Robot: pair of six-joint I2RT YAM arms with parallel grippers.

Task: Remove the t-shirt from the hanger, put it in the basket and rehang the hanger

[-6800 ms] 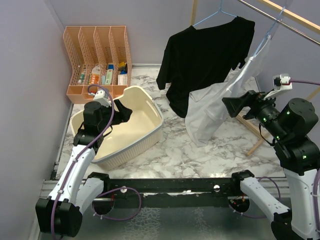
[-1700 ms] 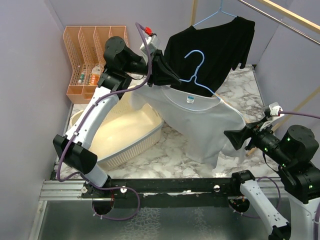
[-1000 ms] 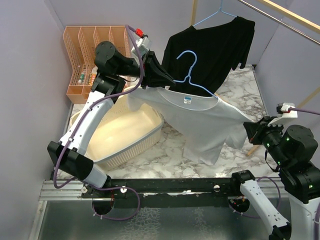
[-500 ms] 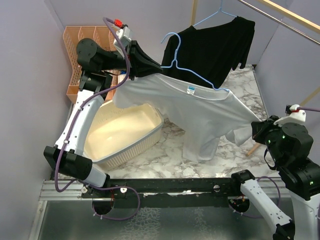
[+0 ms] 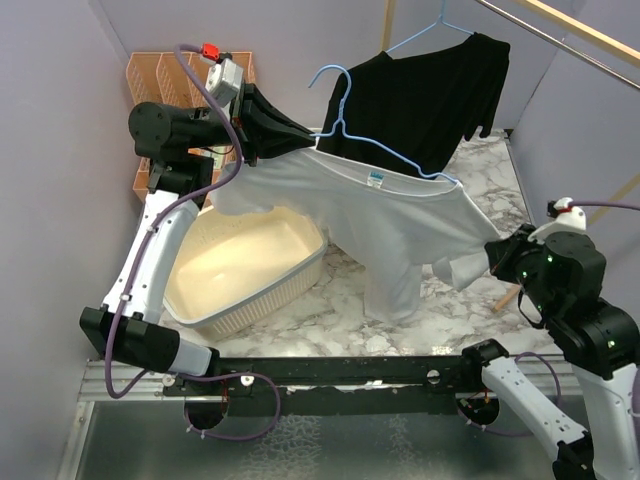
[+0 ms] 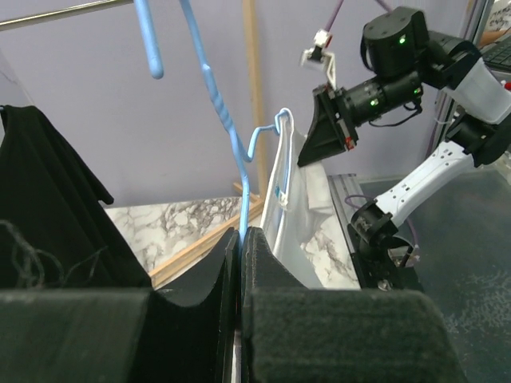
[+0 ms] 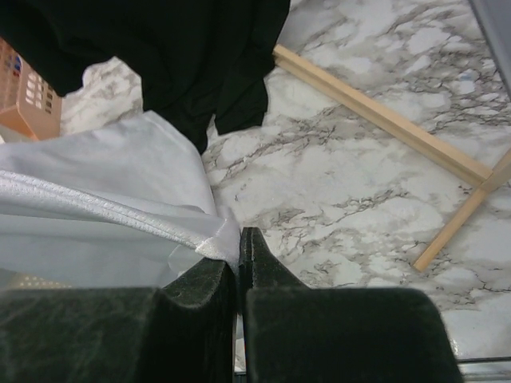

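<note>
A white t-shirt (image 5: 400, 220) hangs stretched in the air between my two arms, still on a light blue wire hanger (image 5: 340, 110). My left gripper (image 5: 305, 135) is high at the back left, shut on the hanger's wire at its left shoulder; the left wrist view shows the blue hanger (image 6: 227, 120) rising out of the shut left gripper (image 6: 241, 235), with the t-shirt (image 6: 291, 191) beyond. My right gripper (image 5: 490, 255) is low on the right, shut on the shirt's hemmed edge. The right wrist view shows the t-shirt (image 7: 104, 183) pinched in the right gripper (image 7: 239, 239).
A black t-shirt (image 5: 420, 100) hangs on another hanger from the wooden rack (image 5: 600, 40) at the back right. A cream laundry basket (image 5: 250, 270) sits under the left arm, an orange file organiser (image 5: 170, 65) behind it. The rack's wooden foot (image 7: 383, 120) lies on the marble.
The left arm has carried the hanger up and to the left. The white shirt is drawn out longer and flatter between the grippers; the right gripper keeps its hold low on the right.
</note>
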